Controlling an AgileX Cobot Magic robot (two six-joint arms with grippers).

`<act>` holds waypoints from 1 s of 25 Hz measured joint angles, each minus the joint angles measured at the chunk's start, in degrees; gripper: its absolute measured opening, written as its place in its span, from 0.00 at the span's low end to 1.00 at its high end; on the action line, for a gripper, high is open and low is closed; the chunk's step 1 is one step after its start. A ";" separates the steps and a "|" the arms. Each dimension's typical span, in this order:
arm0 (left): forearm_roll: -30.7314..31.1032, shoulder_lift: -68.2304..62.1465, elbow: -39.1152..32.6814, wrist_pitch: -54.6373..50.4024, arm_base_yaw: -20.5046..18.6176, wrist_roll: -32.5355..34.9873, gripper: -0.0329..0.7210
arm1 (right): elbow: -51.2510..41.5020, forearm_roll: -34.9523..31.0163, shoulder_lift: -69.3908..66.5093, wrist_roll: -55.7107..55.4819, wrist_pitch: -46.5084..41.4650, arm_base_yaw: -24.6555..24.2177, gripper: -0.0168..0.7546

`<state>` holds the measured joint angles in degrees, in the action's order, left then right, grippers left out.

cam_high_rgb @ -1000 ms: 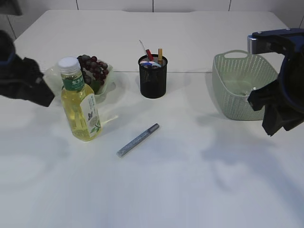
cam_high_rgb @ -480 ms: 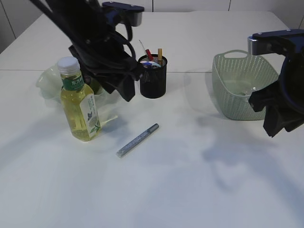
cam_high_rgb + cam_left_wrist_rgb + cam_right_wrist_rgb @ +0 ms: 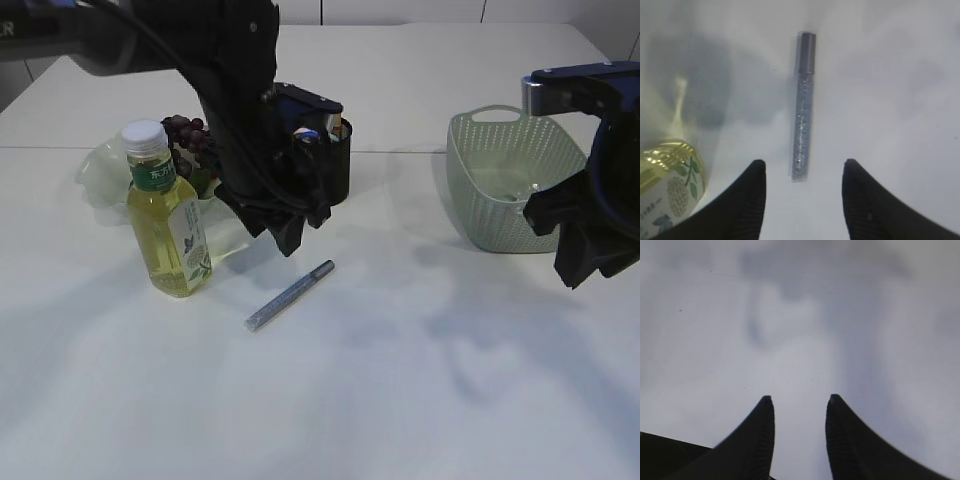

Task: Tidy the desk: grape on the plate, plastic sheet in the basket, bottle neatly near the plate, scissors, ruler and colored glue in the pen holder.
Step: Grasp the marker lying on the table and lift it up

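Left wrist view: left gripper [image 3: 802, 172] over the glue [image 3: 803, 102] at frame centre, jaws spread.
Glue pickup in hand; next, descend and pinch it. Right gripper [image 3: 797, 407] idle, jaws spread, empty.

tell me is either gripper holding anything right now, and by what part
Nothing is held. The left gripper is open above the glitter glue pen, which lies on the table. The right gripper is open over bare table.
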<state>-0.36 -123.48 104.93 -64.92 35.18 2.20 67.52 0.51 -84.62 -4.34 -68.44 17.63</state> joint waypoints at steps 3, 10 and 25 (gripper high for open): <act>1.25 -2.49 0.00 2.06 0.00 0.00 0.52 | 0.00 0.00 0.00 0.00 0.00 0.00 0.40; 1.56 -6.02 0.13 4.74 0.00 0.19 0.52 | -0.17 0.00 0.00 0.00 0.00 0.00 0.40; -3.33 -10.58 0.38 5.05 -0.33 1.87 0.52 | -0.17 0.00 0.00 -0.11 0.00 0.00 0.40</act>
<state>-3.69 -134.06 105.32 -59.87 34.84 4.07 67.35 0.51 -84.62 -4.45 -68.44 17.63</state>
